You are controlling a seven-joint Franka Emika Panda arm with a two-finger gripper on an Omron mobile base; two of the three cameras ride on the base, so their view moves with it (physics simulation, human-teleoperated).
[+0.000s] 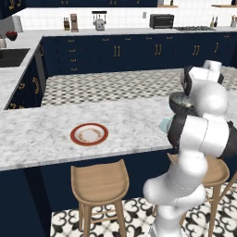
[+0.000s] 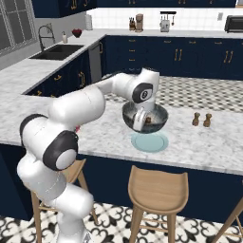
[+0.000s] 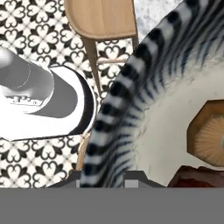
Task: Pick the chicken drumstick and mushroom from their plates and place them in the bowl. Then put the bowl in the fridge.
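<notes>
The gripper (image 2: 141, 124) pinches the near rim of the bowl (image 2: 156, 118) and holds it up, just above the blue plate (image 2: 150, 142). The mushroom (image 3: 209, 139) and drumstick (image 3: 197, 178) lie inside the bowl, right by the fingers

Bowl (image 2: 151, 119) above plate (image 2: 150, 142), mushroom (image 3: 211, 139) inside

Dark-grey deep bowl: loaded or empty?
Loaded. The dark-grey deep bowl holds the tan domed mushroom and the reddish-brown drumstick.
</notes>
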